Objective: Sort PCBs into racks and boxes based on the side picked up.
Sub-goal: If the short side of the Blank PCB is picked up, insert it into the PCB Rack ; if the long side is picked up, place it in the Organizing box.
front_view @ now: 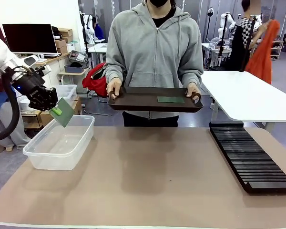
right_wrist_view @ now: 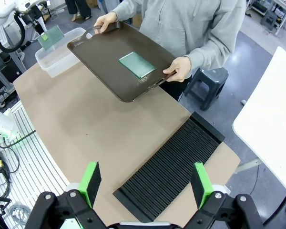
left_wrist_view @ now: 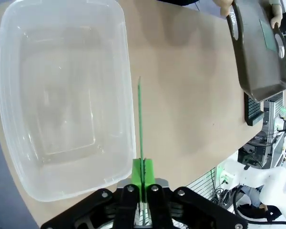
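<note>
My left gripper point(front_view: 56, 111) is shut on a dark-green PCB point(front_view: 63, 112) and holds it above the far left corner of the clear box point(front_view: 62, 143). In the left wrist view the PCB point(left_wrist_view: 140, 129) shows edge-on between the green pads point(left_wrist_view: 137, 172), over the box's point(left_wrist_view: 62, 95) right rim. A second PCB point(front_view: 170, 99) lies flat on a dark brown tray point(front_view: 155, 101) that a person holds at the far side. My right gripper point(right_wrist_view: 146, 179) is open above the near end of the black rack point(right_wrist_view: 169, 164); the rack point(front_view: 250, 157) lies at the table's right.
The person in a grey hoodie stands at the far edge with both hands on the tray's handles. A white table point(front_view: 248, 98) stands behind the rack at the right. The tan tabletop point(front_view: 148, 176) spreads between box and rack.
</note>
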